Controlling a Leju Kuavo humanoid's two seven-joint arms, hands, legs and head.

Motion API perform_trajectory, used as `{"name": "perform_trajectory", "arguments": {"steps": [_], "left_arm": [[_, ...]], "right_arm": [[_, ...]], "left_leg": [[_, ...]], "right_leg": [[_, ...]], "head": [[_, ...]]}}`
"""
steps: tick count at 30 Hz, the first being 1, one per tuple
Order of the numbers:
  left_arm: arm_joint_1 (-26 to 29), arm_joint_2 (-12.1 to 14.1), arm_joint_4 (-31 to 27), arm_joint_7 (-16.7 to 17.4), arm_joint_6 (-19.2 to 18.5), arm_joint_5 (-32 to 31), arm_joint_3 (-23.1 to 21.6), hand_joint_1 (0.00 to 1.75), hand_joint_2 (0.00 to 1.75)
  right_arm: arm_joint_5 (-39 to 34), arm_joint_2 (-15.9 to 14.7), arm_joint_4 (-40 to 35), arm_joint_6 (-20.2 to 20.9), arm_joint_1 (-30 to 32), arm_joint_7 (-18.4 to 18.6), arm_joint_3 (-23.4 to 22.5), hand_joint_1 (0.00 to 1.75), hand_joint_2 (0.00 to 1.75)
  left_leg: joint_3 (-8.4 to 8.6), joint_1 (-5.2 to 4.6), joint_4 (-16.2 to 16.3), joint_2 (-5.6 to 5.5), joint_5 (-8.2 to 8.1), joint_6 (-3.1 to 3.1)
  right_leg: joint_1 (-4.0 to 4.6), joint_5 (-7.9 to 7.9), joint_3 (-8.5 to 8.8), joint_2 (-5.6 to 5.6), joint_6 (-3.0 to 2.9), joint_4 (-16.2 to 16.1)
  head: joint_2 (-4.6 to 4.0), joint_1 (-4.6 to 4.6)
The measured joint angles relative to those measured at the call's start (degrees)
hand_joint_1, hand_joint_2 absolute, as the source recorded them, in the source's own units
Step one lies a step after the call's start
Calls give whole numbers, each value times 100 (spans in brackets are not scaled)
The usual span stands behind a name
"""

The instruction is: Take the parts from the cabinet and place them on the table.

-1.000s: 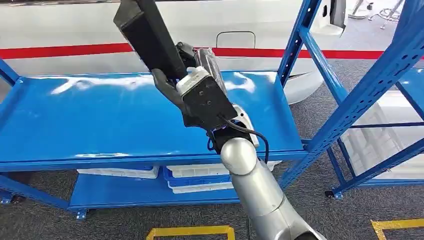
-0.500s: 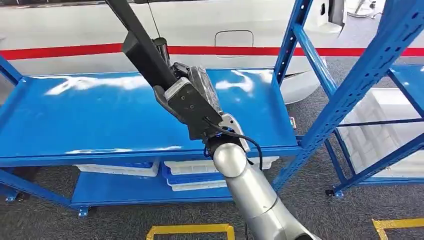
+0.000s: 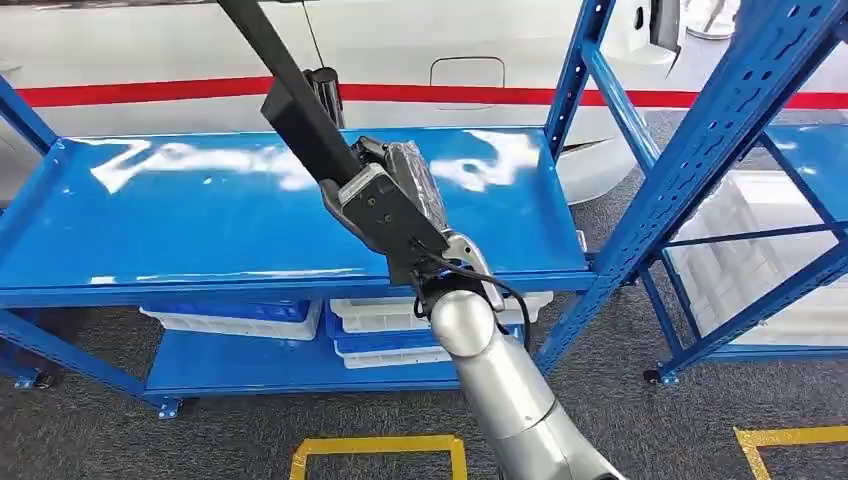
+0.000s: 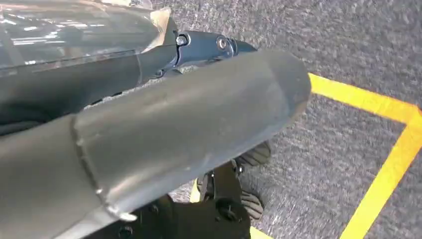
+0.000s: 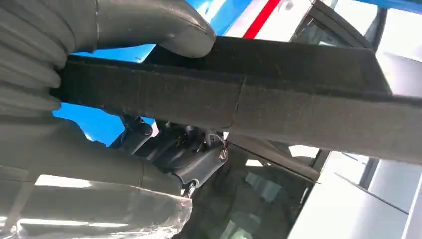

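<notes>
**Right hand holds a long black part above the blue shelf**

Above the blue shelf, in the head view, the right hand grips a long black part that slants up toward 11 o'clock and runs off the top of the picture. The silver right arm rises from 6 o'clock. The shelf top is bare and glossy. White crates sit on the lower level, and more stand in the rack at 3 o'clock. Behind the shelf is a white car body with a red barrier belt in front of it. Yellow floor tape marks the grey carpet.

In the left wrist view, grey carpet and yellow tape show; whether the left hand is spread or closed cannot be told.

In the right wrist view, the thick grey thumb and ribbed cover clamp the black felt-faced part, blue shelf behind. No writing is readable in any view.
</notes>
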Motion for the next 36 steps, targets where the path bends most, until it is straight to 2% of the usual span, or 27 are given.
{"name": "perform_trajectory", "arguments": {"steps": [1,2,3,5,6,7,8,10,11,12,13,16,17,18,19,20,21,22,23,24,26,27,28,31,32,34,36], "left_arm": [[8,0,0,-7,2,0,0,0,0],[1,-2,0,-31,-2,0,0,0,0],[0,0,0,-53,-20,0,0,0,0],[1,11,-6,-131,-81,-24,0,0,0],[1,29,-7,-186,-120,-70,0,0,0],[1,37,-7,-232,-142,-125,0,0,0],[1,48,-7,-263,-160,-170,-4,0,0],[-8,57,-7,-291,-188,-249,-13,0,0],[-22,61,-7,-291,-194,-266,-15,0,0],[-40,64,-9,-291,-205,-310,-19,0,0],[-63,70,-11,-289,-221,-337,-26,0,0],[-127,127,-15,-267,-242,-454,-120,0,0],[-140,166,-15,-265,-245,-474,-124,0,0],[-146,168,-15,-256,-256,-481,-135,0,0],[-153,177,-17,-254,-253,-490,-153,0,0],[-164,188,-17,-254,-256,-512,-157,0,0],[-177,206,-17,-256,-256,-546,-164,0,0],[-187,217,-17,-256,-256,-560,-175,0,0],[-194,230,-17,-260,-262,-592,-194,0,0],[-197,234,-17,-262,-284,-601,-216,0,0],[-201,252,-20,-282,-286,-608,-251,0,0],[-219,262,-20,-291,-260,-608,-253,0,0],[-227,273,-22,-312,-242,-599,-253,0,0],[-232,315,-22,-454,-277,-536,-253,0,0],[-230,323,-22,-496,-293,-512,-253,0,0],[-236,334,-22,-547,-301,-466,-249,0,0],[-235,361,-22,-568,-306,-426,-240,0,0]], "right_arm": [[9,0,2,4,11,2,-20,175,175],[11,-13,0,13,7,0,-57,175,175],[15,-15,-11,24,0,0,-83,175,175],[35,-52,-15,33,4,0,-142,175,175],[39,-79,-20,33,5,0,-184,175,175],[44,-105,-28,33,16,0,-239,175,175],[46,-142,-42,33,35,0,-284,175,175],[61,-212,-81,22,67,-2,-376,175,175],[64,-249,-111,0,71,-26,-426,175,175],[61,-278,-144,-30,71,-63,-463,175,175],[61,-286,-175,-63,77,-99,-492,175,175],[13,-406,-295,-244,240,-195,-642,175,175],[7,-439,-306,-282,293,-201,-671,175,175],[7,-461,-324,-297,322,-203,-686,175,175],[4,-483,-365,-314,352,-203,-702,175,175],[2,-503,-405,-352,391,-203,-715,175,175],[-2,-529,-454,-430,438,-201,-734,175,175],[-15,-560,-496,-490,499,-192,-759,175,175],[-46,-599,-547,-547,585,-186,-794,175,175],[-79,-643,-599,-590,670,-184,-829,175,175],[-184,-735,-711,-651,803,-197,-885,175,175],[-247,-769,-765,-684,842,-223,-909,175,175],[-305,-813,-802,-712,862,-258,-936,175,175],[-494,-896,-809,-776,868,-380,-949,175,175],[-587,-926,-804,-785,876,-409,-953,175,175],[-686,-970,-802,-791,870,-450,-953,175,175],[-732,-1005,-791,-791,876,-472,-951,175,175]], "left_leg": [[-38,-9,-48,9,61,71],[-83,25,-76,48,145,162],[-155,-8,-77,49,197,191],[-285,-37,-75,53,301,256],[-369,-53,-71,55,357,268],[-447,-67,-66,57,418,273],[-527,-75,-64,56,475,271],[-657,-87,-59,53,583,249],[-702,-90,-56,51,630,229],[-741,-102,-44,53,671,198],[-779,-124,-31,58,715,173],[-791,-92,-49,53,855,82],[-831,-46,10,45,762,54],[-895,-45,144,37,522,26],[-997,-18,498,39,115,-7],[-1099,-10,928,31,-230,-41],[-1191,1,1362,32,-450,-74],[-1227,18,1671,34,-482,-96],[-1156,37,1765,36,-338,-112],[-989,53,1628,36,-132,-121],[-358,84,823,37,179,-120],[-42,88,320,24,18,-110],[133,43,30,15,-70,-76],[68,-24,-31,23,-59,21],[19,23,-102,52,50,159],[-137,-6,-104,80,180,270],[-331,-27,-101,79,332,295]], "right_leg": [[10,36,-25,4,54,-6],[33,-66,-97,11,47,94],[21,-302,-240,16,-3,296],[19,-859,-492,18,-122,1104],[22,-1057,-601,18,-148,1543],[22,-1094,-613,17,-121,1773],[23,-1022,-504,17,-79,1737],[38,-727,22,16,5,1056],[43,-651,357,15,-1,568],[72,-712,695,15,-48,104],[121,-747,822,12,-62,-161],[95,-655,659,16,-145,-125],[-10,-592,647,-8,-211,-141],[16,-547,628,-7,-249,-142],[21,-479,580,-9,-335,-139],[40,-413,510,-6,-349,-138],[52,-354,433,-7,-346,-131],[60,-298,360,-9,-338,-126],[65,-246,288,-10,-318,-122],[64,-203,224,-15,-295,-112],[58,-134,102,-14,-248,-66],[68,-103,59,-13,-225,-32],[93,-74,23,-14,-190,-16],[55,75,-52,-19,-49,-27],[91,50,-115,-14,-11,14],[70,-418,-336,1,-97,390],[51,-998,-568,3,-162,1301]], "head": [[0,-2],[0,5],[0,5],[0,26],[0,26],[0,29],[0,29],[0,31],[0,31],[0,33],[0,26],[0,0],[0,13],[0,-4],[0,-20],[0,-26],[0,-30],[0,-33],[0,-33],[0,-28],[0,-35],[0,-33],[0,-26],[0,-22],[0,-9],[0,18],[0,22]]}}
